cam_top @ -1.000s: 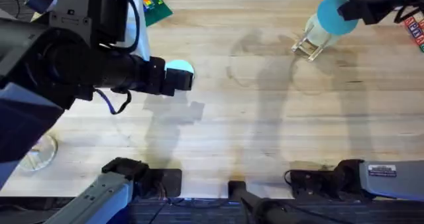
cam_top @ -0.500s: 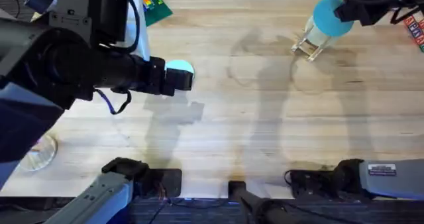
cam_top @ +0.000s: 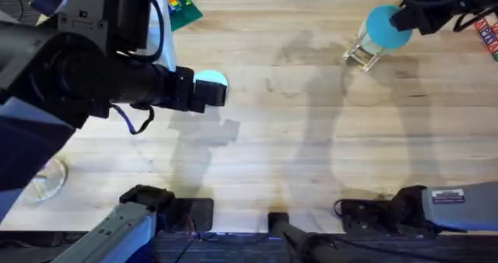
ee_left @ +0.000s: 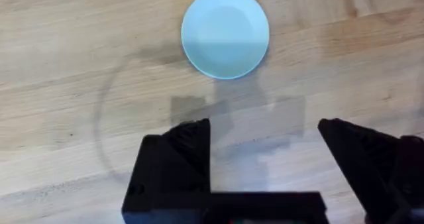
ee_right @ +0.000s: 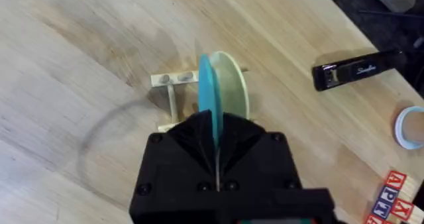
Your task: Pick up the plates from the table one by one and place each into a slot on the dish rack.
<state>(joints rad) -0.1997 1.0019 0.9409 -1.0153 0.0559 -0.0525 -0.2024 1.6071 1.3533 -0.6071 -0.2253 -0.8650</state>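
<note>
At the overhead frame's upper right, the right gripper (ee_right: pixel 215 154) pinches the teal plate (ee_right: pixel 206 95) upright on edge over the dish rack (cam_top: pixel 359 53), just beside a cream plate (ee_right: pixel 232 85) slotted there, while the pale sky-blue plate (ee_left: pixel 225 32) lies flat on the tabletop (cam_top: pixel 311 138) ahead of the left gripper's (ee_left: pixel 265 148) spread fingers.

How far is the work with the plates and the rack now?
Done: a cream plate already stands in the dish rack. In hand: the right hand is shut on the teal plate, holding it upright on edge at the rack beside the cream one. Left: the pale blue plate lies flat on the table, with the left hand open above it.
</note>
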